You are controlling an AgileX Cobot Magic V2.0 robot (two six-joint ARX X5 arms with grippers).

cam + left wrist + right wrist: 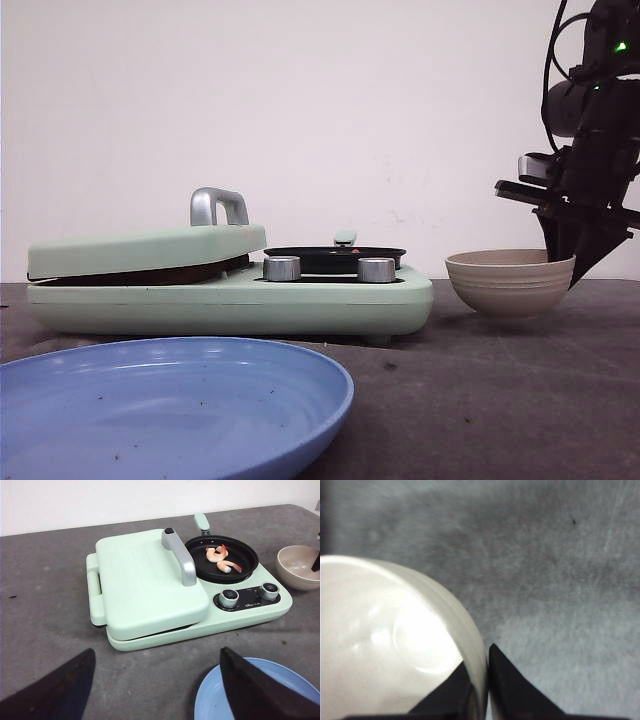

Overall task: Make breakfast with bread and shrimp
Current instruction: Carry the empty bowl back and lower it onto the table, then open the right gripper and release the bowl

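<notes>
A: Two shrimp [222,558] lie in the black pan [222,557], per my left wrist view; left tool [157,680] spread apart, holding nothing.
B: And bread?
A: Unseen; the green lid [145,250] is down.
B: Right wrist?
A: My right tool [482,680] pinches the bowl [395,645] rim, bowl empty, near the surface's right edge.

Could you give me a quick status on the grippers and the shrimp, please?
Right gripper shut on bowl rim. Left gripper open, empty. Shrimp in pan. Bread not visible.

Bare table [45,595] lies beside the cooker [150,585]; its shut lid [145,575] blocks the inside.
</notes>
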